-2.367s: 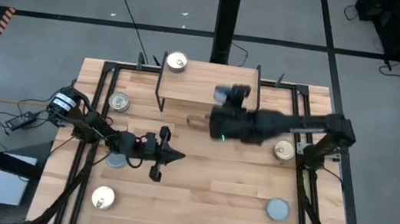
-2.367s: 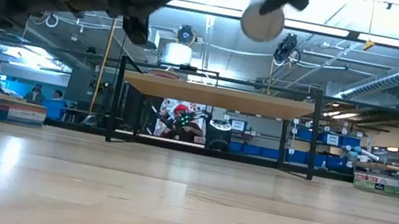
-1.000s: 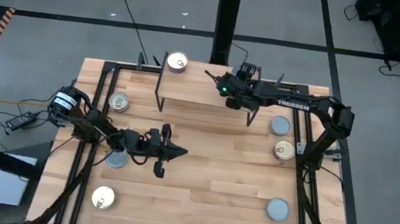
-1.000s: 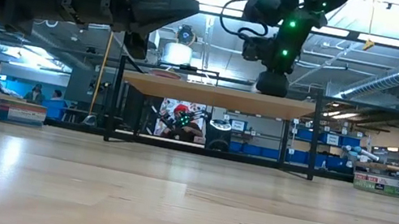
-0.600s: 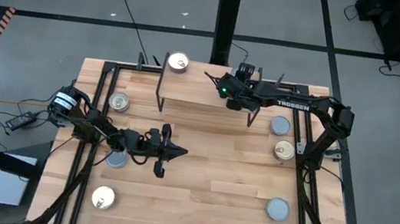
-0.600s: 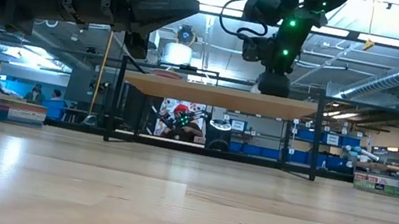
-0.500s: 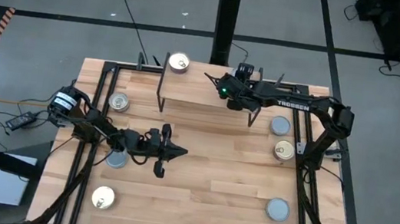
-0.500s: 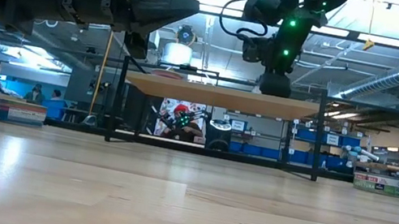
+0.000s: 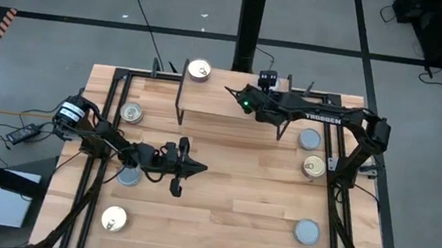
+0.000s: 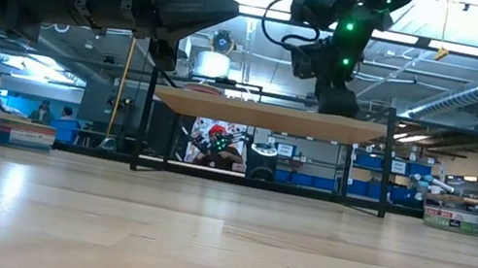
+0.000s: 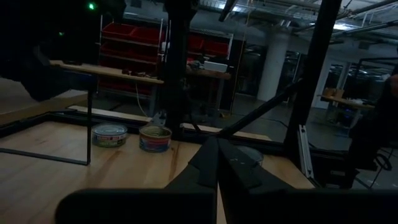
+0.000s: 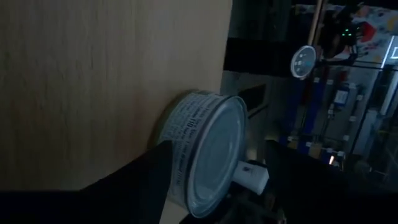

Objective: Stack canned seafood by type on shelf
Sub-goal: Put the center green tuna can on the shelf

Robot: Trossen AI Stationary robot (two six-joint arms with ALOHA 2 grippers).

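The shelf (image 9: pixel 210 105) stands at the table's far middle. A gold-lidded tin (image 9: pixel 199 71) sits on its far left corner. My right gripper (image 9: pixel 233 93) is low over the shelf board (image 12: pixel 93 81), open. Its fingers stand on either side of a tin with a blue-grey lid (image 12: pixel 208 155) that rests at the board's edge. The gripper hides this tin in the high view. My left gripper (image 9: pixel 198 170) hovers shut and holding nothing over the table's middle left, pointing right. My right gripper has one finger (image 12: pixel 298 174) standing clear of the tin's lid, with a gap between them. The other finger (image 12: pixel 124 180) overlaps the tin's base rim (image 12: pixel 165 158). I cannot tell whether it touches the tin.
Loose tins lie on the table. On the left are a silver-grey one (image 9: pixel 131 113), a blue-grey one (image 9: pixel 128 177) and a gold one (image 9: pixel 113 219). On the right are a blue-grey one (image 9: pixel 310 139), a gold one (image 9: pixel 313 165) and a blue-grey one (image 9: pixel 307 231). A black pole (image 9: pixel 251 25) stands behind the shelf.
My right gripper has rolled about its own axis and moved across and down, low over the shelf. The shelf, with the gold tin on it, has slid slightly toward the table's right edge.
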